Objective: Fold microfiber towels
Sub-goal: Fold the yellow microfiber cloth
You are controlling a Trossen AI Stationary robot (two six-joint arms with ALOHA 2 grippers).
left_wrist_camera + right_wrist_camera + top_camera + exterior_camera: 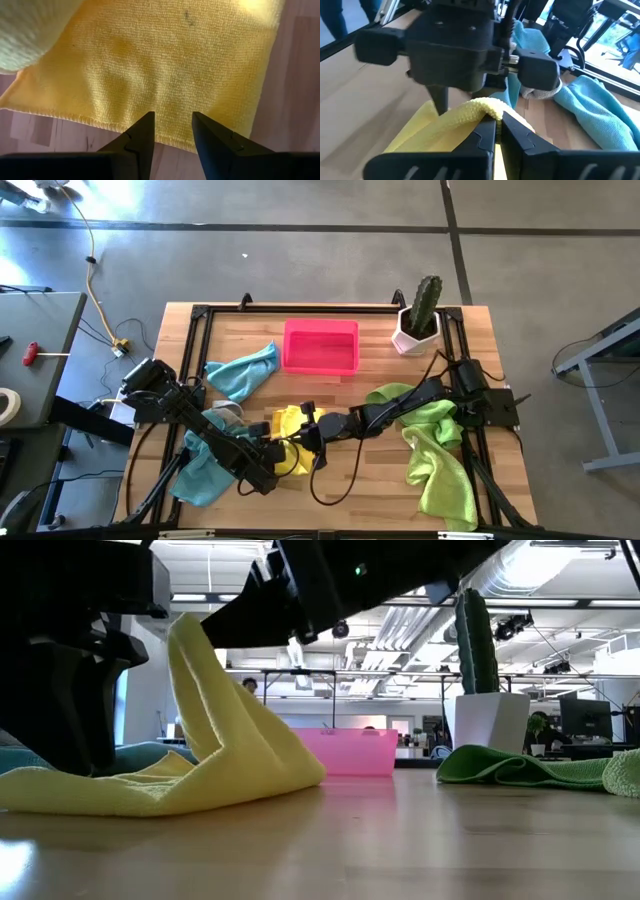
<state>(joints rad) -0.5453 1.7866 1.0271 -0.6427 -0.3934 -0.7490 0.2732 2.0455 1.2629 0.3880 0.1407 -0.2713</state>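
Observation:
A yellow towel [290, 428] lies on the table's near middle, and one part of it is raised into a peak [185, 630]. My right gripper [499, 117] reaches in from the right and is shut on that peak. My left gripper [173, 120] is open and points down over the towel's hemmed edge [115, 126], facing the right gripper. Two teal towels [240, 375] [205, 465] lie at the left. Green towels [435, 445] lie under the right arm. My right gripper pinches a bunched fold of the yellow towel [482, 107] between its two fingers, coming from the table's right and slanting down. The held part is lifted; the cloth slopes down from it, and the rest lies on the table [120, 790]. My left gripper has its open fingertips [145, 131] over the towel's hem; I cannot tell whether they touch it.
A pink tray [320, 346] stands at the far middle. A cactus in a white pot [418, 320] stands at the far right. A black frame [200, 315] runs round the tabletop. Bare wood [360, 475] shows near the front edge.

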